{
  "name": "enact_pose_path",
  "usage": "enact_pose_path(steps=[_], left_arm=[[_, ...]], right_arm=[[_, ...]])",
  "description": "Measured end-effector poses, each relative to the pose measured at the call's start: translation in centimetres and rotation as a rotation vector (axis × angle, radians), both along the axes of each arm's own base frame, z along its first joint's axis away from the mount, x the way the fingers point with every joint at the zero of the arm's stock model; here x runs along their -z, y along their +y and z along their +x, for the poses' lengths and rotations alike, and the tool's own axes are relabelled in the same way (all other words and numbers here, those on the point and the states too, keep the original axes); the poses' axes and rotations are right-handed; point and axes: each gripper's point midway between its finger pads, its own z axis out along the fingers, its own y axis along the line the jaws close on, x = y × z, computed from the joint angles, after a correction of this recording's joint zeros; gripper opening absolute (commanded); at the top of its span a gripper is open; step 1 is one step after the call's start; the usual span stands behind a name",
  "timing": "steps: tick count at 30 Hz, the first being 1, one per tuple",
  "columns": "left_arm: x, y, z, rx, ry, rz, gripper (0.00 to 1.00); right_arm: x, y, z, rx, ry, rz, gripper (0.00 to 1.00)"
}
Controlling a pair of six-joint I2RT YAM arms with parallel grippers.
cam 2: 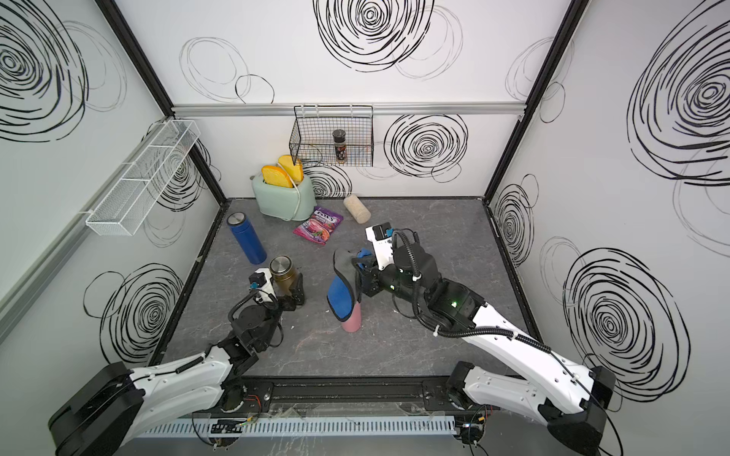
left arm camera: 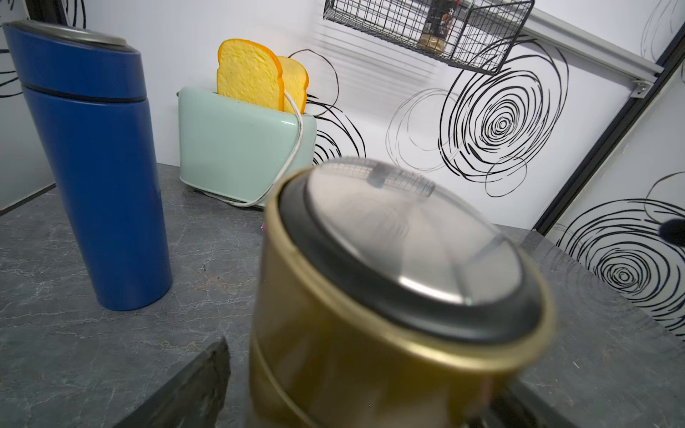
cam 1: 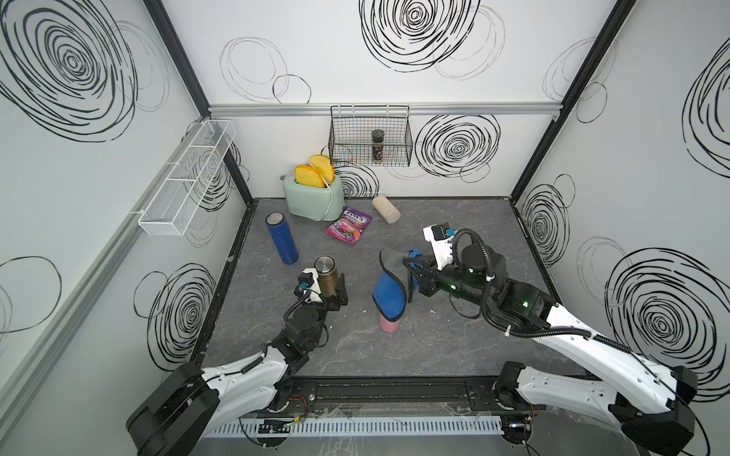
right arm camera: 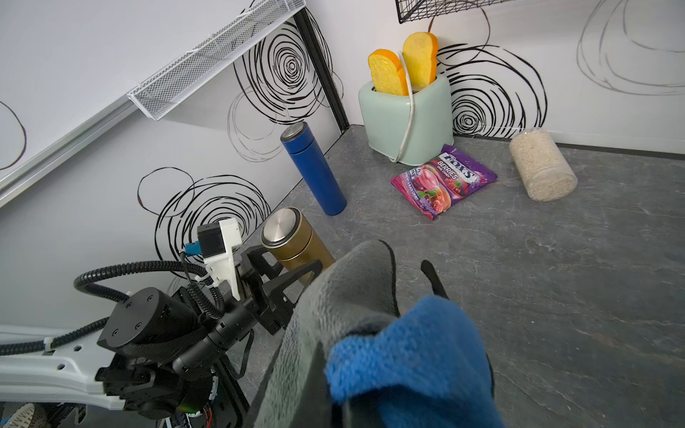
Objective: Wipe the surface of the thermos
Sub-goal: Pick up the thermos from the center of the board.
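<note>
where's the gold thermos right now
In both top views, the gold thermos stands upright between the fingers of the left gripper, left of centre, near the blue thermos.

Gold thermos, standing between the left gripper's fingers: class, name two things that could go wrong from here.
1. The left gripper looks open around the gold thermos, so a push from the cloth might tip it.
2. The cloth, pinched in the right gripper, hangs right by the pink bottle, hiding its top; swinging it across could knock that bottle over.
</note>
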Motion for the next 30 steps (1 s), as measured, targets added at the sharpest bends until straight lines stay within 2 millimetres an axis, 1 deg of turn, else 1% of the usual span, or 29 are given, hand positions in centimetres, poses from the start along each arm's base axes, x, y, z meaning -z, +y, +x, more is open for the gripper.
enact_pose_path(steps=[4, 10, 13, 15, 18, 21, 23, 26, 30], left_arm=[[-0.1, 0.1, 0.1, -0.011, -0.008, 0.003, 1.00], [-0.1, -0.4, 0.8, -0.012, 0.003, 0.021, 0.98], [-0.2, -0.6, 1.1, -0.014, 0.006, 0.023, 0.94], [-0.2, -0.5, 1.2, -0.016, 0.006, 0.020, 0.88], [-0.1, -0.2, 1.5, -0.027, 0.012, 0.018, 0.74], [-0.2, 0.0, 1.9, -0.032, 0.012, 0.018, 0.54], [-0.2, -0.4, 1.9, -0.013, 0.015, 0.023, 0.39], [-0.2, -1.0, 2.0, 0.014, 0.024, 0.030, 0.23], [-0.3, -1.7, 1.5, 0.052, 0.041, 0.054, 0.09]], right_arm=[[0.5, -0.2, 0.3, 0.006, 0.009, -0.007, 0.00], [0.7, -0.4, 0.4, 0.007, 0.014, -0.007, 0.00], [0.7, -0.3, 0.4, 0.004, 0.016, -0.007, 0.00], [0.7, -0.3, 0.4, 0.002, 0.016, -0.006, 0.00], [0.7, -0.4, 0.4, 0.003, 0.016, -0.006, 0.00], [0.7, -0.4, 0.4, 0.004, 0.016, -0.004, 0.00], [0.6, -0.5, 0.4, 0.004, 0.015, -0.003, 0.00], [0.6, -0.4, 0.3, -0.002, 0.016, -0.002, 0.00], [0.2, -0.1, 0.2, -0.018, 0.016, 0.005, 0.00]])
